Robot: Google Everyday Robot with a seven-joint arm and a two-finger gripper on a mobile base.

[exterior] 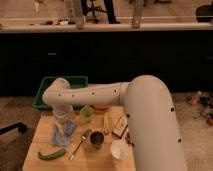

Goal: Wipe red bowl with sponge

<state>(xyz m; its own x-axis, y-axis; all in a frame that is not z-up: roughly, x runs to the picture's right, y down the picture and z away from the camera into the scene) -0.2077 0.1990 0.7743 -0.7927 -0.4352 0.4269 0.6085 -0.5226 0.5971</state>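
The red bowl (pixel 101 106) sits at the back of the wooden table (pixel 42 140), mostly hidden behind my white arm (pixel 95 93). My gripper (pixel 60 126) hangs down from the arm's left end over the table's left side. Right under it lies a pale blue object (pixel 63 133), perhaps the sponge; I cannot tell whether the gripper touches or holds it. The gripper is well to the left of the red bowl.
A green bin (pixel 46 86) stands at the back left. On the table are a small green cup (pixel 86 114), a yellow item (pixel 106 123), a snack packet (pixel 120 127), a dark cup (pixel 96 138), a spoon (pixel 79 144), a white bowl (pixel 119 149) and a green pepper (pixel 51 155).
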